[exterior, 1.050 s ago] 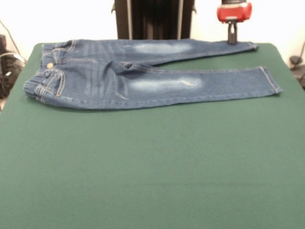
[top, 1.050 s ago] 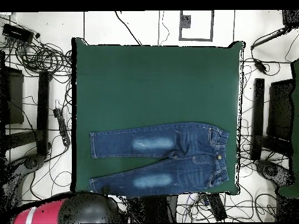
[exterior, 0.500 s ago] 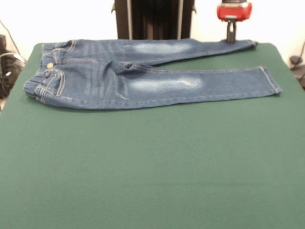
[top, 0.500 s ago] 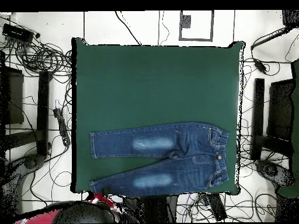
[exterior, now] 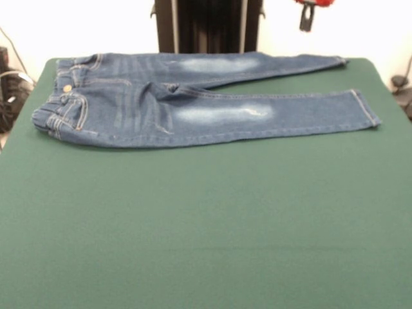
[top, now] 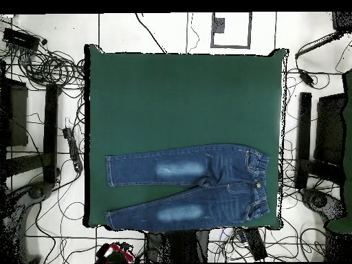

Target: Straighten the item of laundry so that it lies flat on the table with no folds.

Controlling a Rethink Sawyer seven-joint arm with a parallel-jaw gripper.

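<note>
I have lifted the black gripper (exterior: 307,18) on its red wrist clear of the far leg's hem, where it stood a second ago; only its tip shows now, and I cannot tell how it is set. The small blue denim jeans (exterior: 193,106) lie spread along the robot-side edge of the dark green felt table (exterior: 206,225), legs apart and apparently flat. I judge the straightening essentially finished.
</note>
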